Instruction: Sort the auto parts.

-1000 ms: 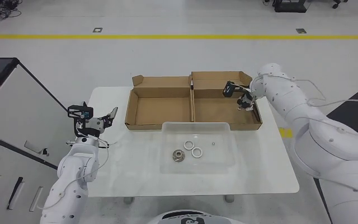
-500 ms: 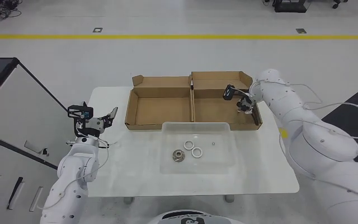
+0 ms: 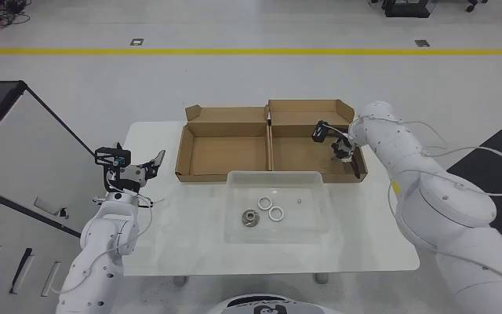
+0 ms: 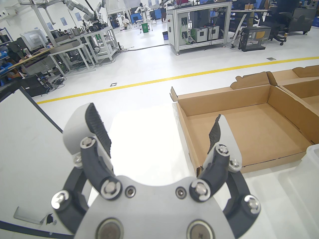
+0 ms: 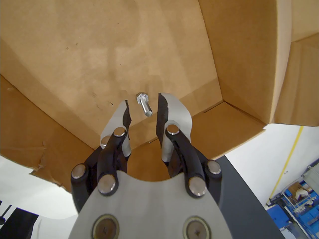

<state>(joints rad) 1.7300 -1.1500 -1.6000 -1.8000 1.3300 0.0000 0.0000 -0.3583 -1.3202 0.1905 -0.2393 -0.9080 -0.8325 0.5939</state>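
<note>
White surface (image 3: 196,251) carries everything. Two open cardboard boxes sit side by side, walls touching: left box (image 3: 227,157), right box (image 3: 302,153). Clear bin (image 3: 314,228) sits just in front of both, on the robot's side.

Right arm is bent in over the right box. Right gripper (image 5: 143,100) points down near the box's right front corner, jaws parted and gripping nothing. Left gripper (image 4: 154,111) is held up off the left end of the surface, jaws wide apart and empty. The left box lies ahead of those jaws and off to one side.

The bin holds a metal hub (image 3: 249,217), two white rings (image 3: 271,208) beside it, and a small part (image 3: 300,201) too tiny to tell.

Bolt (image 5: 144,106) lies on the right box floor between the right jaws, touching neither, close to the box wall.
</note>
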